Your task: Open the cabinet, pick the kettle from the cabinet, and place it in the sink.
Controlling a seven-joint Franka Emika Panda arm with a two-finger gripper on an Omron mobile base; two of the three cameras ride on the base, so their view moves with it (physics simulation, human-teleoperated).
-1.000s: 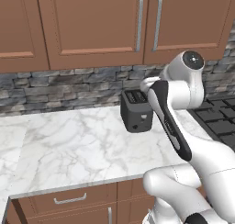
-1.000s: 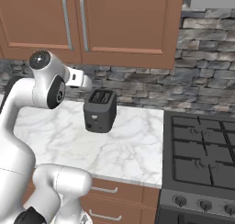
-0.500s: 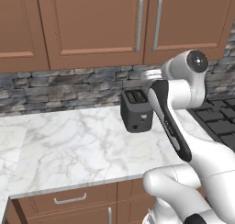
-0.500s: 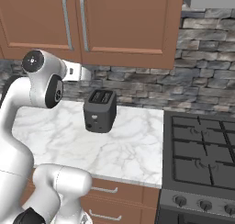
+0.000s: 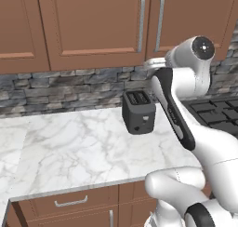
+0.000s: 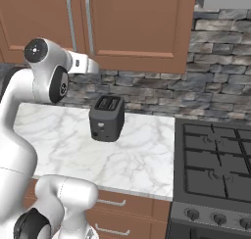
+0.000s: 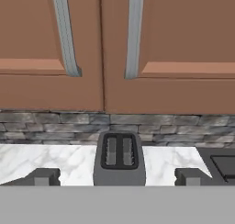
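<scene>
Compared with a second back, the arm's upper joint has climbed higher and tipped back away from the cabinet (image 5: 116,28), so the hand now sits higher. Nothing on the counter shifted; the black toaster (image 5: 138,110) is parked where it was, mid-frame against the stone backsplash (image 5: 60,89).

Hand view makes the reason pretty obvious: both silver bar handles (image 7: 133,32) hang right in the upper middle of the frame, either side of the door seam, so I'd guess it's lining up for a pull on one. Can't tell which one yet.

Gripper (image 7: 114,178) is spread wide with nothing between the fingertips (image 7: 43,177), which makes sense if a handle is what it's going for.

Both doors are shut, so the kettle is presumably hidden behind them. The stove (image 6: 215,159) fills the lower right of the right base view.
</scene>
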